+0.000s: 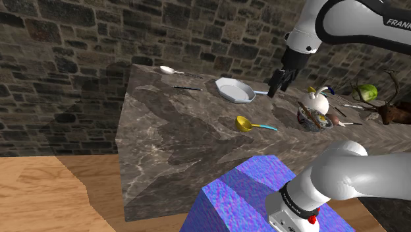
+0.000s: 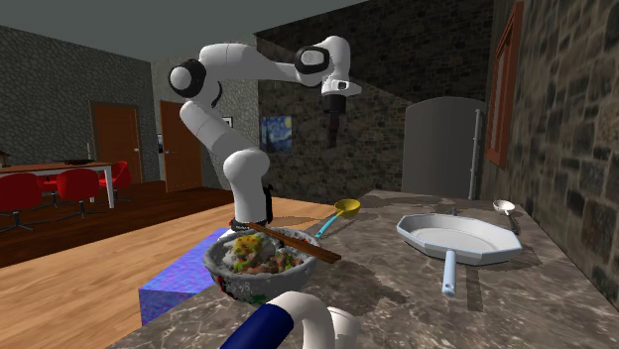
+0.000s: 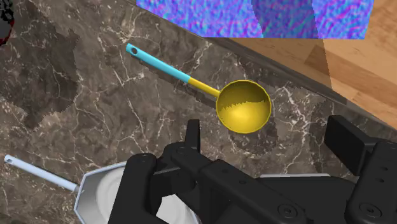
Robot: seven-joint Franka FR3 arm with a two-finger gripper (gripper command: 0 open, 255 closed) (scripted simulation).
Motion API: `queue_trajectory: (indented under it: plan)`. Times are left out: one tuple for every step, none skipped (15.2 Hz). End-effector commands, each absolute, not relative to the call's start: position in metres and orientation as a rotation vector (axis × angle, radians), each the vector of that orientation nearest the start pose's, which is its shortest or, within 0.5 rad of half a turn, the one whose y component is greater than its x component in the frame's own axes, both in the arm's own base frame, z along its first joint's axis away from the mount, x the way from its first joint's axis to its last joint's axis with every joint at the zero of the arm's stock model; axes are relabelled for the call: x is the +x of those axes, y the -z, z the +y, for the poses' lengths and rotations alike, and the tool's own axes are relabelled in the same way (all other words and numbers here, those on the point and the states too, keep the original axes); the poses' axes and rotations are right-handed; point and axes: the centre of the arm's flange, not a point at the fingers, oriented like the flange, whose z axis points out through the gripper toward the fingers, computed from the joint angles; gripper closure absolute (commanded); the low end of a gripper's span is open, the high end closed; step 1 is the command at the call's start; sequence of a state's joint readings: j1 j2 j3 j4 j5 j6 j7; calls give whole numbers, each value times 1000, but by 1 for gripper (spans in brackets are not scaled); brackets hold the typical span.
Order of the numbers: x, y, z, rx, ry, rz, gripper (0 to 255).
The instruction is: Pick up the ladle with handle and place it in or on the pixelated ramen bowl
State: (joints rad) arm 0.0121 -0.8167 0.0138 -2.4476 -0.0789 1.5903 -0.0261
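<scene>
- We see the gripper (image 1: 276, 82) hanging well above the marble counter (image 1: 164, 132), its two black fingers standing apart with nothing between them. No grasp has been made yet.
- The ladle (image 3: 243, 107) lies flat on the counter near the edge that faces the blue stand (image 1: 253, 191). Its yellow cup is open upward, and its thin handle (image 3: 156, 63), yellow then cyan, runs roughly toward the ramen bowl (image 2: 238, 286). Ladle and bowl are apart.
- The white pan (image 1: 235, 90) sits off to one side of the hand, so we judge that a straight drop would come down at or beside the ladle, not on the pan.
- The ladle's handle is slim and lies low on the stone. If the fingers come down along it instead of across it, they would likely close on nothing or scrape the counter.
- If we aim at the round cup instead, it may slip out sideways as the fingers close.
- Any such nudge matters, because the ladle lies near the counter edge and could slide off toward the stand.
- A grip far out on the cyan end would probably let the cup sag or swing on the way over.
- The bowl is full, with chopsticks (image 2: 295, 240) across its rim and a white rounded vessel (image 1: 318, 103) just beside it. A careless set-down could knock either of them, or leave the ladle tipping off the rim.
</scene>
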Motion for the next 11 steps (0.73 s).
queue_trajectory:
  plan:
    - [298, -559, 0, -3229, -66, -82, 0]
    - [294, -546, -3, -3226, -44, -200, 0]
    - [290, -534, -7, -3218, -21, -318, 0]
    - [287, -521, -11, -3206, 2, -435, 0]
    - [285, -509, -16, -3190, 24, -553, 0]
    - [282, -496, -20, -3168, 47, -669, 0]
    - [280, -483, -25, -3143, 70, -785, 0]
    - [279, -471, -30, -3112, 92, -899, 0]
    - [278, -458, -35, -3078, 115, -1013, 0]
    - [278, -446, -40, -3038, 137, -1125, 0]
    - [278, -433, -45, -2995, 159, -1235, 0]
